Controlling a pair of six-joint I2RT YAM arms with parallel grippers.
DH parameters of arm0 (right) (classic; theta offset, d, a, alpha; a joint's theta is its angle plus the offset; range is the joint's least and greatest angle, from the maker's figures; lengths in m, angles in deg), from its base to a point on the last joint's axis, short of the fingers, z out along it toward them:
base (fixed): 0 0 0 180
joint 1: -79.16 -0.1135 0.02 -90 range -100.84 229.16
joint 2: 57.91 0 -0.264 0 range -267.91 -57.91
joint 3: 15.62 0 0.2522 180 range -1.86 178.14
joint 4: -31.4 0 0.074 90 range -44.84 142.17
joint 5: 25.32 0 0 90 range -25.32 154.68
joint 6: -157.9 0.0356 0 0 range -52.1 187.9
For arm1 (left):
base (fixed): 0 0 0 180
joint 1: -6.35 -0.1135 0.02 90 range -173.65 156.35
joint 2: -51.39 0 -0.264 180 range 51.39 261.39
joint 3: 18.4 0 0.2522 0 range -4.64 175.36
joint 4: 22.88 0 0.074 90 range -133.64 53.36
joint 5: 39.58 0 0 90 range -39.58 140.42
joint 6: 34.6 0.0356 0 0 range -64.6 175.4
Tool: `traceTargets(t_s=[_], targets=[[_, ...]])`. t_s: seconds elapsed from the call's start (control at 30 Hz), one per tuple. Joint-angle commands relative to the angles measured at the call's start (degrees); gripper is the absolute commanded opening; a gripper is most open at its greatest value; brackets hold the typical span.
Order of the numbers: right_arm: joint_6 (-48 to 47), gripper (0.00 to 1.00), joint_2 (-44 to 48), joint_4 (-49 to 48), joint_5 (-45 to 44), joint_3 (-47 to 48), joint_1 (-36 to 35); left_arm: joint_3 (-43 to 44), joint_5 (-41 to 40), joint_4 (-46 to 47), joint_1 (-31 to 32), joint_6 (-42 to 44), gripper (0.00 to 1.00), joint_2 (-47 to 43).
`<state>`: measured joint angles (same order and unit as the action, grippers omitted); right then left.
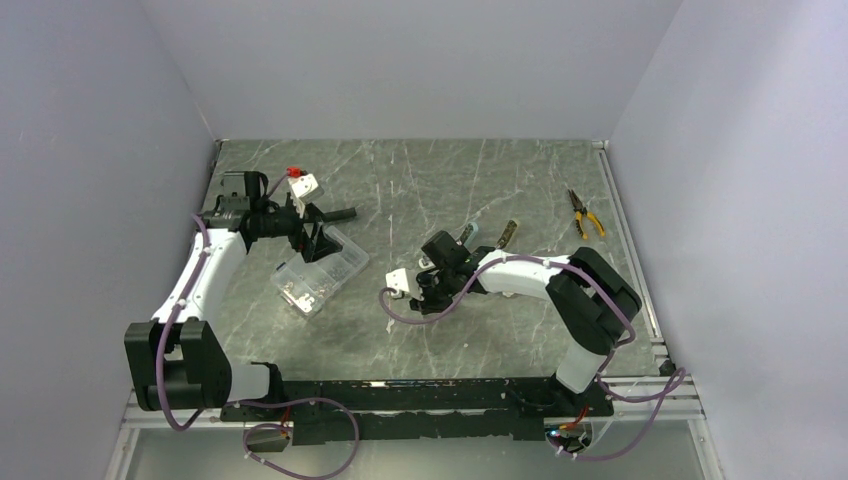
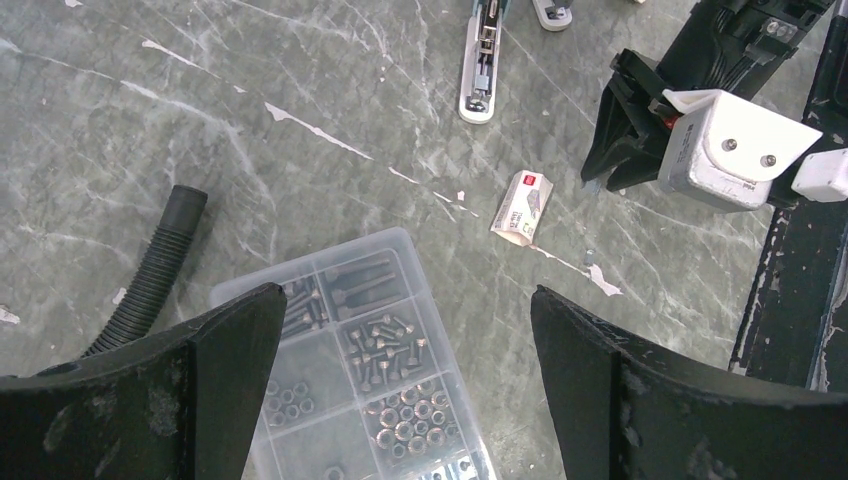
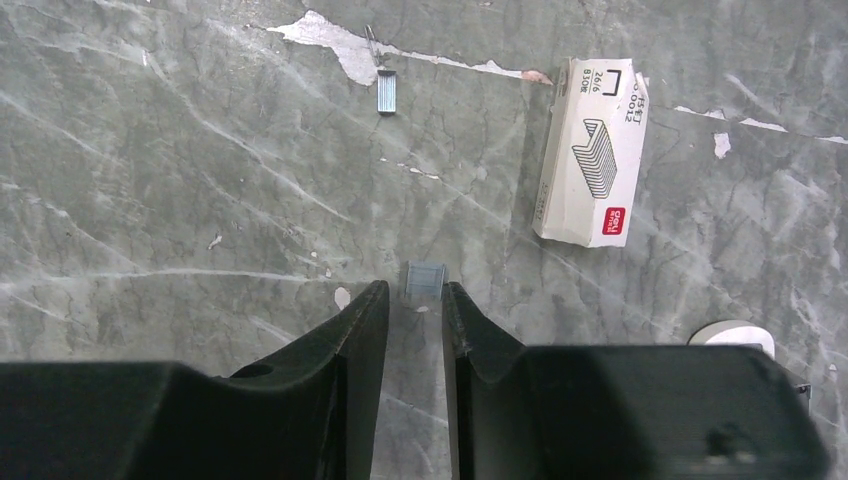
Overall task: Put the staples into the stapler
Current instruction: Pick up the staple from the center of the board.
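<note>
Cut off at the left wrist view's top edge: stapler [image 2: 482, 60], and its other arm [image 2: 552, 12] down to a sliver. Partly hidden behind the left gripper [image 2: 405, 295]: hose [image 2: 160, 255] and case [image 2: 330, 250], the latter also clipped at the bottom edge. The right gripper [image 3: 413, 298] merely nears the strip [image 3: 424, 275], not yet pinching it. Half hidden behind its finger: pale round thing [image 3: 735, 332], unidentifiable.

My grey marbled table [image 1: 480, 340] carries a clear case [image 2: 370, 350] of screws with a black hose [image 2: 150, 270] beside it. A stapler [image 2: 482, 62] and yellow pliers [image 1: 585, 214] lie farther off. The white staple box [image 3: 592, 150] lies flat, with two loose staple strips [image 3: 424, 279] near it, not touching.
</note>
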<state>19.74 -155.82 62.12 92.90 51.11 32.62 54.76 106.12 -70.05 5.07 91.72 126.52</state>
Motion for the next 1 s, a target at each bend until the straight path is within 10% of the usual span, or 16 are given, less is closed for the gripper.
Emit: traceTargets(t_s=[0.0, 0.63, 0.97], targets=[[1.0, 0.29, -1.3, 1.6, -1.3, 1.6, -0.2, 1.6, 1.5, 1.2, -0.1, -1.1, 0.98, -2.2], [4.3, 0.13, -0.9, 0.0, -1.5, 1.5, -0.3, 0.2, 0.2, 3.0, -0.2, -5.5, 0.98, -4.9], [8.0, 0.07, 2.3, 3.1, 4.9, 4.7, 1.6, 2.0, 13.1, -2.5, -0.2, -0.8, 0.98, -4.1]])
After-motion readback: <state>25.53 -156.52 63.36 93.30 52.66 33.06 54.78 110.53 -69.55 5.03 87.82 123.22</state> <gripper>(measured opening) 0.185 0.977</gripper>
